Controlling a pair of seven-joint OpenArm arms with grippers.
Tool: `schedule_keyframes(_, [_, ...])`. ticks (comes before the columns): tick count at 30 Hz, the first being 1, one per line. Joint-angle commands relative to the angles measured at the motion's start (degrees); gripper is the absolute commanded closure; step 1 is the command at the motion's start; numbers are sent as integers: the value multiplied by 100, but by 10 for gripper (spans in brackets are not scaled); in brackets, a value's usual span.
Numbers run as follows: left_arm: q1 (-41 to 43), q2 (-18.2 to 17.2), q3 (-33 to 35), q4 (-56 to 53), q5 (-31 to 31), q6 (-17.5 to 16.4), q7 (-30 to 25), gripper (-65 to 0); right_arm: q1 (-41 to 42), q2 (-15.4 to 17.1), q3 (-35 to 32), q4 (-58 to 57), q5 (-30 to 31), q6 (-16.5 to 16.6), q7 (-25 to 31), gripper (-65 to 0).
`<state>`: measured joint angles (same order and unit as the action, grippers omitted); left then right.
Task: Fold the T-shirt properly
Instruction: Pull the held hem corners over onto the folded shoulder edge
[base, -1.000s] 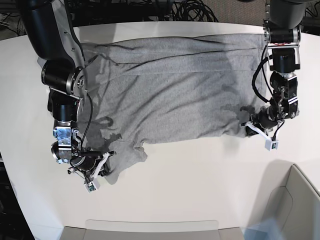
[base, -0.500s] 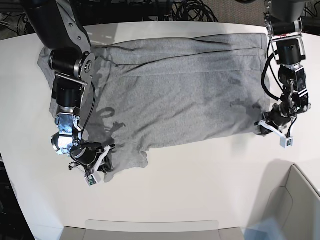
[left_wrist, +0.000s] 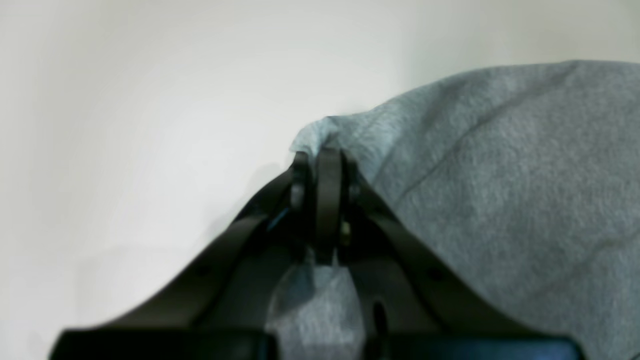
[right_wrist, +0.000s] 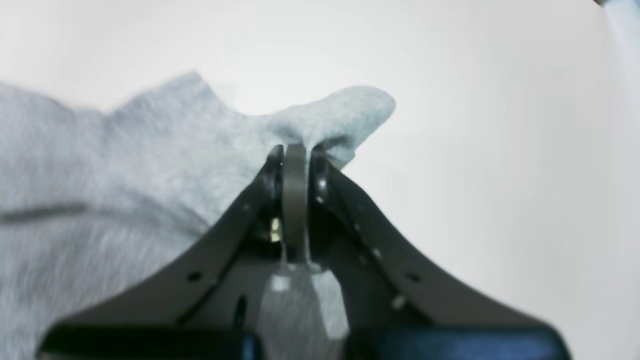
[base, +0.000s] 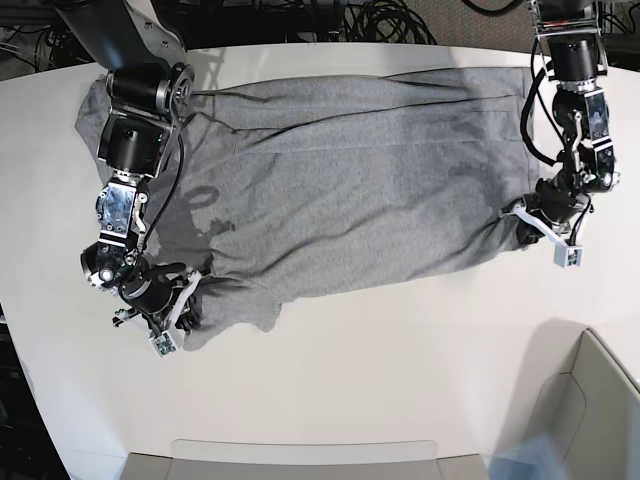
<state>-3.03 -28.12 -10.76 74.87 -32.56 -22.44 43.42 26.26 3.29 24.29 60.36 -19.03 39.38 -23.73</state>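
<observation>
The heather-grey T-shirt (base: 350, 185) lies spread across the white table (base: 400, 340), plain side up, stretched between both arms. My left gripper (base: 522, 222), at the right of the base view, is shut on the shirt's near right corner. In the left wrist view the closed left gripper (left_wrist: 322, 156) pinches a small peak of the T-shirt (left_wrist: 500, 175). My right gripper (base: 188, 300), at the base view's left, is shut on the near left corner. The right wrist view shows the right gripper (right_wrist: 295, 150) clamped on a bunched tip of the T-shirt (right_wrist: 125, 165).
Black cables (base: 380, 20) lie behind the table's far edge. A pale bin (base: 600, 400) stands at the near right corner. A flat light tray edge (base: 300, 452) runs along the front. Bare table lies in front of the shirt.
Both grippers have moved outward and toward the back with their corners. The shirt's near edge is pulled straighter and the loose fold by the right gripper has flattened.
</observation>
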Motion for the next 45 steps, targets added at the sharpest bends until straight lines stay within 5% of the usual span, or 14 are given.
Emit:
schedule_keyframes(1, [-9,-129,-185,218,-37,-20,-144,0,77,18,-7,263,114,62,74,0])
schedule_keyframes(6, [413,-111,-449,702,-37,-20,-118,0,-248,10,28,914,131,62,-375,0])
schedule_keyframes(17, [1151,-111,-466,1467,-54,-20,-109,0,-1241,10,37,2162,131,62,-401,0])
schedule_keyframes(25, [1512,-111,-502,1537,-63,-3,-91,0,-1373,18,450,3041,122,62,-1447,0])
schedule_keyframes(36, [1626,-94,-1020,2346,-46,-20,1482,0,-2191,53,546,3481,122,62,-1482,0])
schedule_keyframes(45, [1714,-102,-1011,2337,-63,-20,1711,0,-2903,18,819,4246,122,62,-1482,0])
